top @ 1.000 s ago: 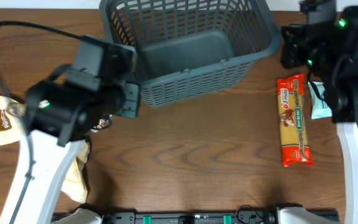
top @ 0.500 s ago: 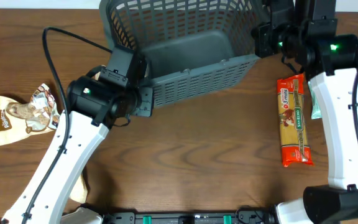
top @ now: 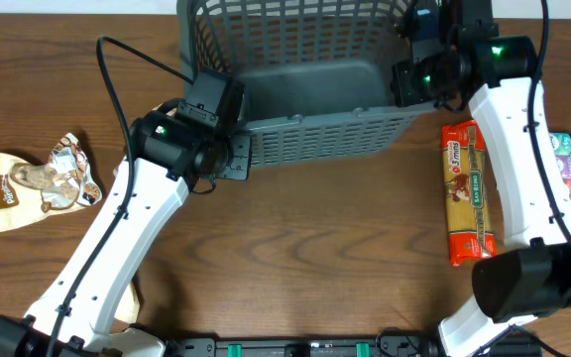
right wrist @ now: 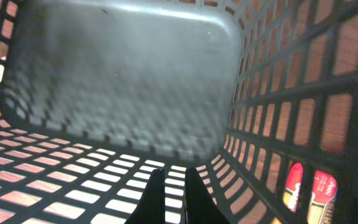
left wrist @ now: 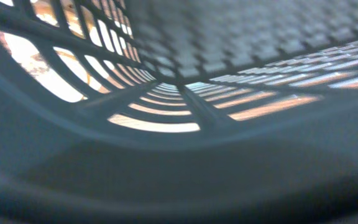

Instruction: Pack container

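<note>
1. An orange packet [top: 469, 193] is seen by the right edge of the tabletop [top: 315, 248], its long axis laid near to far. It is judged closer to the right arm.
2. The left end effector [top: 234, 157] is found closed at the near-left corner of the container [top: 315, 139], apparently clamped on the lattice wall.
3. The container is set at the middle of the far edge, long axis left to right. Nothing is seen on its floor.
4. The right end effector [top: 409, 79] is found closed at the container's right wall. Whether the wall is pinched cannot be told. The packet lies toward the near edge from it.
</note>
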Available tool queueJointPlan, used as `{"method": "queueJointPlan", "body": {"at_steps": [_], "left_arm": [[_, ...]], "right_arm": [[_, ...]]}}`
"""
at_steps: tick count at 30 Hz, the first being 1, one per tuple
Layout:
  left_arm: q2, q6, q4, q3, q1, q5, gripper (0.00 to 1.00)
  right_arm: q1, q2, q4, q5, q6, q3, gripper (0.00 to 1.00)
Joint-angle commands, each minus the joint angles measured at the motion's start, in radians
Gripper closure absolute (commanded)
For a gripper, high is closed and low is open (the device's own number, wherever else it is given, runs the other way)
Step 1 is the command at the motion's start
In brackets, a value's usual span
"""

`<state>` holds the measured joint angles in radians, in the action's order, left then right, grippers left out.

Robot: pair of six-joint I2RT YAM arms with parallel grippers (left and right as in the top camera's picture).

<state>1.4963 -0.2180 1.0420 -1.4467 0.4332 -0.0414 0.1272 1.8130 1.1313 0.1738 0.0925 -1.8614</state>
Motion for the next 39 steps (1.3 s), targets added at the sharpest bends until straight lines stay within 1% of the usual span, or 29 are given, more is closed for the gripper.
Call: {"method": "queueJointPlan", "body": {"at_steps": [1,5,10,15,21,32,35,37,39], "left_arm": [[0.0,-0.012,-0.001,-0.002,0.001,0.063,0.94],[0.0,-0.013,-0.002,-0.002,-0.014,0.118,0.94],[0.0,-0.013,-0.009,-0.002,-0.057,0.122,0.94],[0.0,-0.012,-0.027,-0.002,-0.091,0.122,0.94],[0.0,-0.012,-0.031,-0.002,-0.095,0.122,0.94],[0.0,-0.012,-0.036,-0.002,-0.096,0.122,0.94],[-0.006,0.002,-0.036,-0.003,-0.096,0.122,0.94],[-0.014,0.012,-0.037,-0.003,-0.096,0.138,0.94],[-0.025,0.04,-0.037,-0.003,-0.096,0.143,0.94]], "right_arm": [[0.005,0.013,0.01,-0.017,0.014,-0.008,0.99],[0.005,0.011,0.013,-0.016,0.014,-0.008,0.99],[0.02,0.011,0.039,-0.016,0.014,-0.008,0.99],[0.067,0.011,0.055,-0.017,0.021,-0.008,0.99],[0.095,0.008,0.065,-0.017,0.021,-0.009,0.99],[0.096,-0.031,0.091,-0.02,0.021,-0.009,0.99],[0.091,-0.043,0.056,-0.074,0.019,-0.009,0.96],[0.083,-0.046,0.031,-0.12,0.009,-0.011,0.92],[0.075,-0.049,0.007,-0.145,0.009,-0.015,0.94]]}}
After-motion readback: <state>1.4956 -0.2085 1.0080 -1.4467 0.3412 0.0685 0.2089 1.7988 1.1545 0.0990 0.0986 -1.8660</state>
